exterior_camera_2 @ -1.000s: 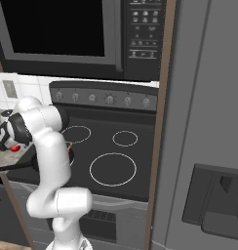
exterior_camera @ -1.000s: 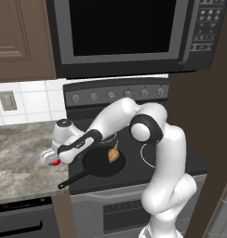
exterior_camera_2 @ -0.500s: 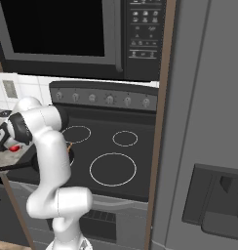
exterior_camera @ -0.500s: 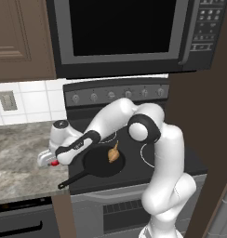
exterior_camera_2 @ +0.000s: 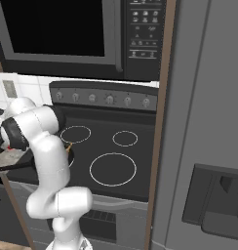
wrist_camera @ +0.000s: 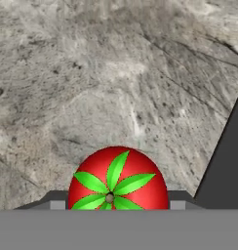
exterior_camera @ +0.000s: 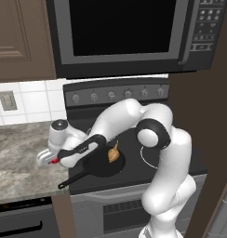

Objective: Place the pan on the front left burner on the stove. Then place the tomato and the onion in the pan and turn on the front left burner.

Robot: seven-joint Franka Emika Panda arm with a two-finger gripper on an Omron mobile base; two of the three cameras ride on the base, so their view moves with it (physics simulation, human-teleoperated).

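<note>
The tomato [wrist_camera: 118,179] is cut off at the lower edge of the hand view. In the left base view the hand hides most of it. The arm hides part of the pan [exterior_camera: 94,163]; finger contact is indeterminate.

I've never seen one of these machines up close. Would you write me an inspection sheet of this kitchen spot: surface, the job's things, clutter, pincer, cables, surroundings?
Surface: grey stone counter left of the black stove.
Job's things: pan sits on the stove's front left, handle pointing toward the counter; onion lies in the pan; tomato is over the counter, stem up.
Clutter: nothing seen.
Pincer: pincer is over the counter's edge with the tomato between its tips; whether it has closed on it, I cannot tell.
Cables: nothing seen.
Surroundings: microwave above the stove, knobs on the back panel, wall outlet on the tiles, fridge on the right.
</note>
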